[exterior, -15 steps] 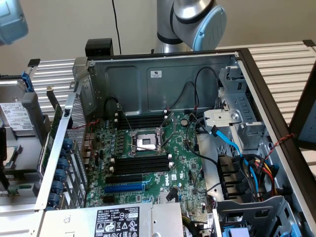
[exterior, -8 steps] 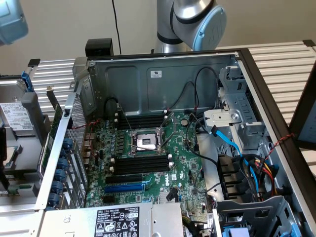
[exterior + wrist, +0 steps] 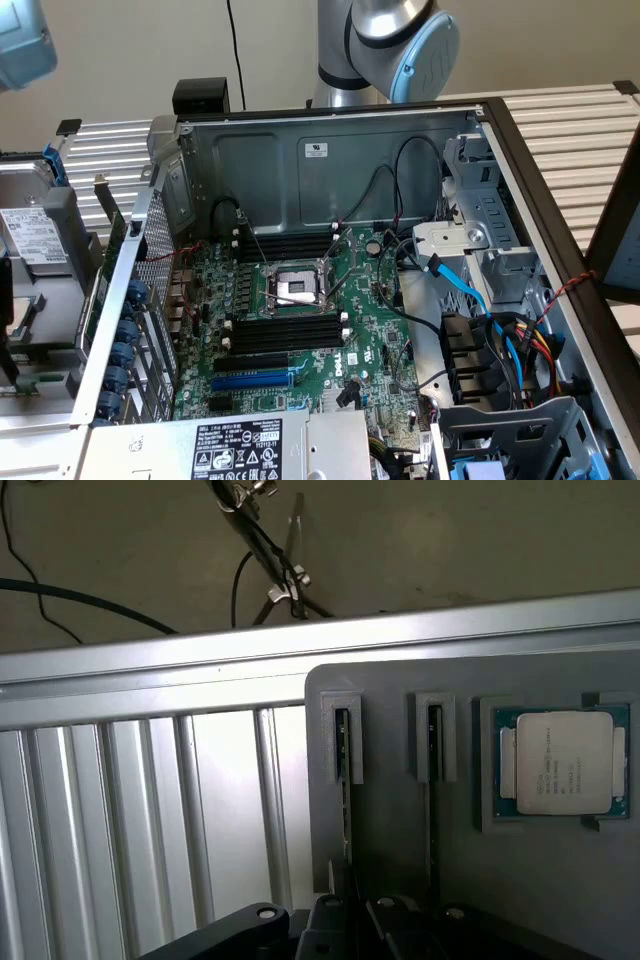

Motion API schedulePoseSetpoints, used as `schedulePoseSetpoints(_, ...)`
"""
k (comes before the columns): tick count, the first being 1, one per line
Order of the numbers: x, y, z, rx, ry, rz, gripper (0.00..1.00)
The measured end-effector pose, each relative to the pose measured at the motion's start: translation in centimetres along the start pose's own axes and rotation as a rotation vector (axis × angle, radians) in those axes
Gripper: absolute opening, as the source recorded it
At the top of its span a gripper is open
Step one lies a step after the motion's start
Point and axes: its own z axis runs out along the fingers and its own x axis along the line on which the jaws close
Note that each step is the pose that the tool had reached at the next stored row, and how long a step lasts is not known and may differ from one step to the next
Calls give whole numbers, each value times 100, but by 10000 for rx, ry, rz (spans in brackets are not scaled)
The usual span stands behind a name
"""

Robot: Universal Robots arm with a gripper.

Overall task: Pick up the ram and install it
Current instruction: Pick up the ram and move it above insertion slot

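Note:
In the wrist view a grey holder (image 3: 400, 830) has two narrow slots, each with a thin stick standing on edge. The ram (image 3: 344, 780) is the stick in the slot farther from the processor chip. My gripper (image 3: 350, 920) sits over one end of it, its dark fingers (image 3: 330, 925) close together on either side of the stick's edge. The ram still stands in its slot. In the exterior view the open computer case shows the motherboard with long black memory slots (image 3: 285, 335) beside the processor socket (image 3: 295, 285).
A second stick (image 3: 433, 770) and a silver processor chip (image 3: 560, 760) sit in the same holder, which lies on a ribbed metal table (image 3: 120, 820). Cables (image 3: 270, 560) hang beyond the table. In the case are a blue slot (image 3: 250, 381), loose cables (image 3: 470, 290) and drive cages (image 3: 500, 250).

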Motion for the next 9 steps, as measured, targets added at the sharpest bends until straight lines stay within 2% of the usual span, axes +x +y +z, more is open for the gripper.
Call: schedulePoseSetpoints(9, 3, -2, -37, 1, 7, -1, 12)
